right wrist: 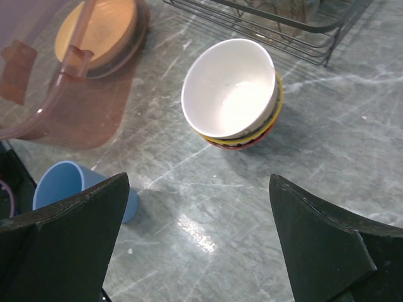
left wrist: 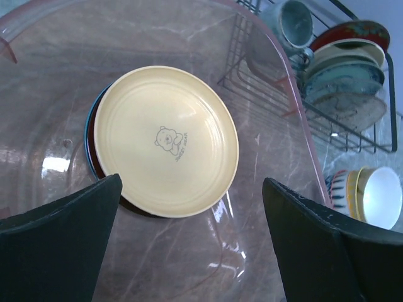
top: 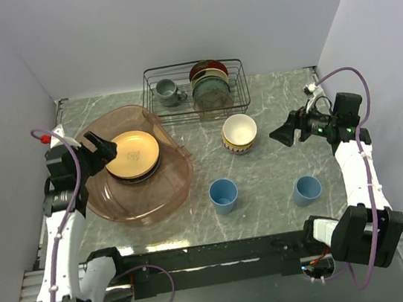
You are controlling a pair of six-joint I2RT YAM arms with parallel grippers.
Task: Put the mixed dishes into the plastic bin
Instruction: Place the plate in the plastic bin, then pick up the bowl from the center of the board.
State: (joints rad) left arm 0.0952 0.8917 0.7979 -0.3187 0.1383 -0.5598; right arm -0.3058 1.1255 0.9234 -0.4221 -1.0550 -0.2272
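Plates (top: 132, 153) flat, face-up in bin (top: 148, 216) (left claw (top: 100, 146), right claw (top: 280, 137) both spread)

Left gripper (left wrist: 192, 182): jaws are spread wide, nothing is held between them. Yellow-orange plate (left wrist: 167, 141) is seen lying flat just ahead of the jaws, offset slightly toward the left jaw; a small bear print is shown at its middle. Darker plate edges (left wrist: 92, 148) are exposed beneath it on the left-jaw side, so it is stacked. The stack is contained in the plastic bin (left wrist: 296, 94), whose rim is seen ahead of the right jaw. Beyond that rim, a wire rack (left wrist: 318, 116) is loaded with a grey mug (left wrist: 291, 24) and upright plates (left wrist: 346, 75). Nested bowls (left wrist: 371, 195) are placed outside the right jaw, outside the bin, on the marbled table (left wrist: 343, 157).
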